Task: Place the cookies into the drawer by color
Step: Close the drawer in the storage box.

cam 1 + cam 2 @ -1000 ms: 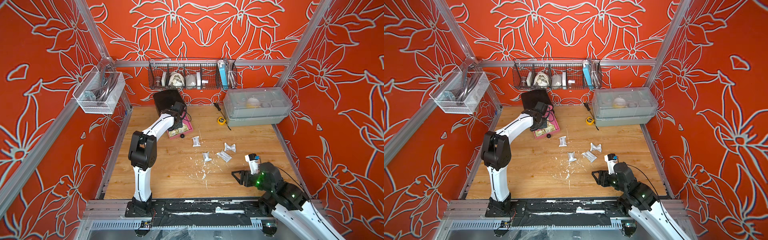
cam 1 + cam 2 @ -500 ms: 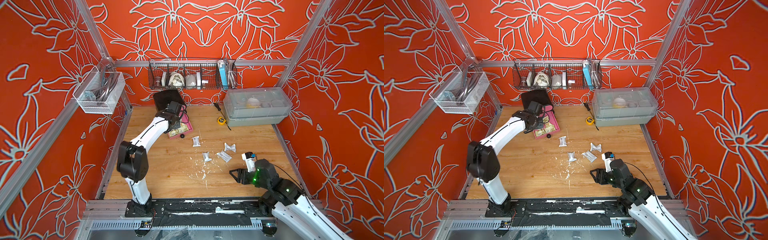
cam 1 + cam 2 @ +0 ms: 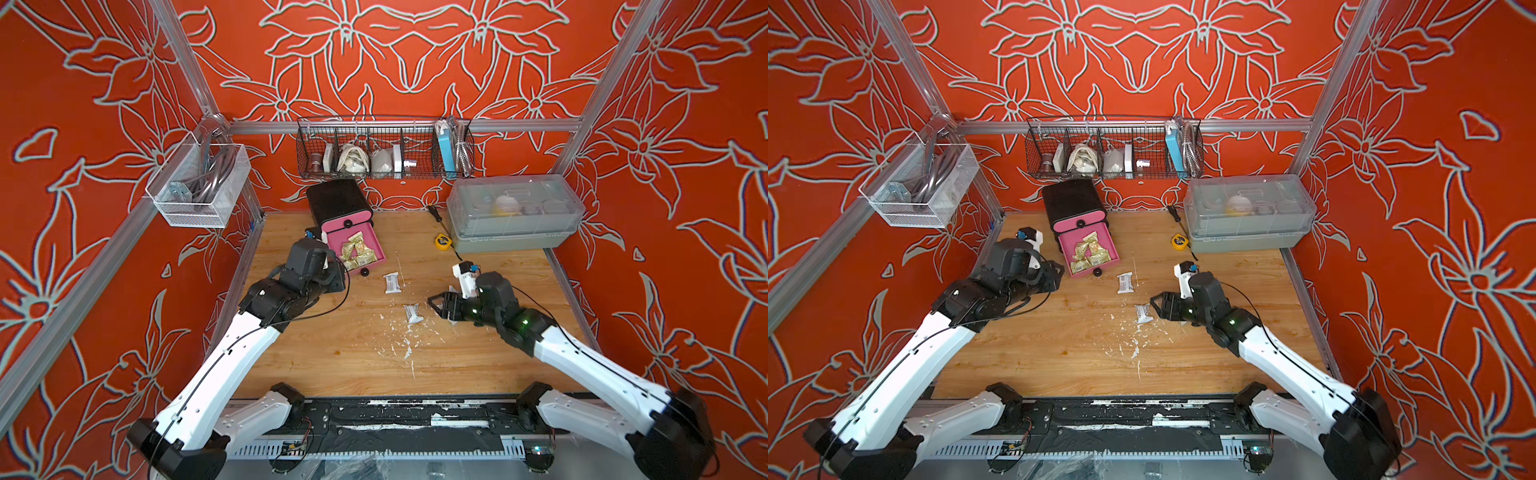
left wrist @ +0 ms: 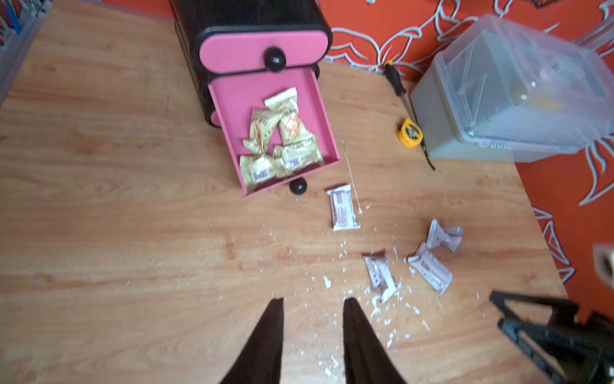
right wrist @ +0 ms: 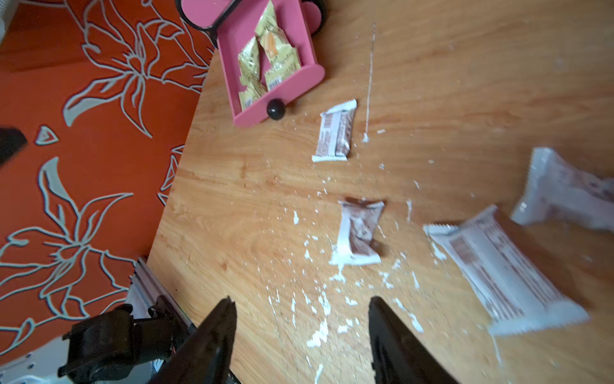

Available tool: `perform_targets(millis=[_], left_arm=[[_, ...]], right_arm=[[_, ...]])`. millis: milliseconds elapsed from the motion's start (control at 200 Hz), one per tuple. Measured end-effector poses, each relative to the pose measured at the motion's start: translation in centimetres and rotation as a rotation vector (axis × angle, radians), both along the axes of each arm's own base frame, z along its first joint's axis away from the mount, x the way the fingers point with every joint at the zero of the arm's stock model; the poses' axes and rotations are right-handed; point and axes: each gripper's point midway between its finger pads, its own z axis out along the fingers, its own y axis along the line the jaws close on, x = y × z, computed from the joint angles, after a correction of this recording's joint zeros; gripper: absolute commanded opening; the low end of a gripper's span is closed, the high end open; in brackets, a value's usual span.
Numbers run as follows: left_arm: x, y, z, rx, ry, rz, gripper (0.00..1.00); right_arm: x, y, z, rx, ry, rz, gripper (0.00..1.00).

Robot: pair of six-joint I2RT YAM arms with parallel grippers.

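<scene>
Mini chest (image 3: 338, 203) at rear of desk (image 3: 332, 353): top drawer shut, 2nd drawer (image 4: 232, 99) pulled out w/ gold-wrapped cookies (image 4: 280, 139) inside, consistent w/ one colour per drawer. Four white-silver cookies (image 4: 344, 207) lie loose on desk in front of it, not yet sorted. Nothing held: left gripper (image 4: 314, 301) fingers parted over bare desk short of the packets, right gripper (image 5: 301, 301) fingers spread wide, aimed toward nearest white packet (image 5: 358, 232), prob. lined up for next pick.

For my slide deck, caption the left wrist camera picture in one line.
Open pink drawer holds gold cookies; four white cookies lie on the crumb-strewn table beyond the open fingers.
</scene>
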Motion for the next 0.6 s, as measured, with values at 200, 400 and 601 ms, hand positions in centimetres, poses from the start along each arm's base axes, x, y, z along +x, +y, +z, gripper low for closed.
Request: perform_targets(millis=[200, 400, 601], left_arm=[[-5.1, 1.2, -3.2, -0.026, 0.052, -0.038, 0.46], [-7.0, 1.9, -8.5, 0.017, 0.169, -0.039, 0.57], [-7.4, 2.1, -10.5, 0.045, 0.221, -0.041, 0.6]], right_arm=[[5.3, 5.5, -0.2, 0.049, 0.024, 0.052, 0.53], [9.8, 10.4, -3.2, 0.092, 0.062, 0.096, 0.5], [12.7, 13.4, -6.3, 0.106, 0.064, 0.123, 0.5]])
